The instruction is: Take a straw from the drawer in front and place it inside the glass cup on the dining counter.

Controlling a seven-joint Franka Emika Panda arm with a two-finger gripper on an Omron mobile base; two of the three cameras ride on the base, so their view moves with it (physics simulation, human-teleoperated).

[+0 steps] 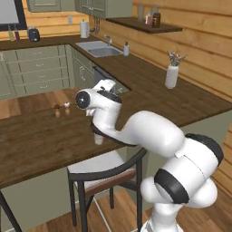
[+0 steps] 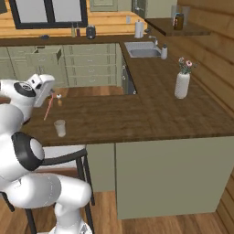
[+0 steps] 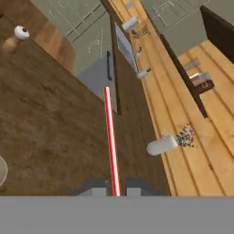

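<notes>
Above the dining counter (image 2: 137, 119), we are seeing the gripper (image 3: 114, 188) clamping the straw (image 3: 110, 137) (glass cup (image 2: 60, 128) at 9 o'clock in the hand view).

You see the glass cup (image 2: 60, 128) standing on the dining counter (image 2: 137, 121) near its front edge, a vase (image 2: 182, 85) well to its right, a sink (image 2: 142, 49) behind.

counter (image 2: 137, 116) open (vase (image 2: 182, 85) far)
</notes>
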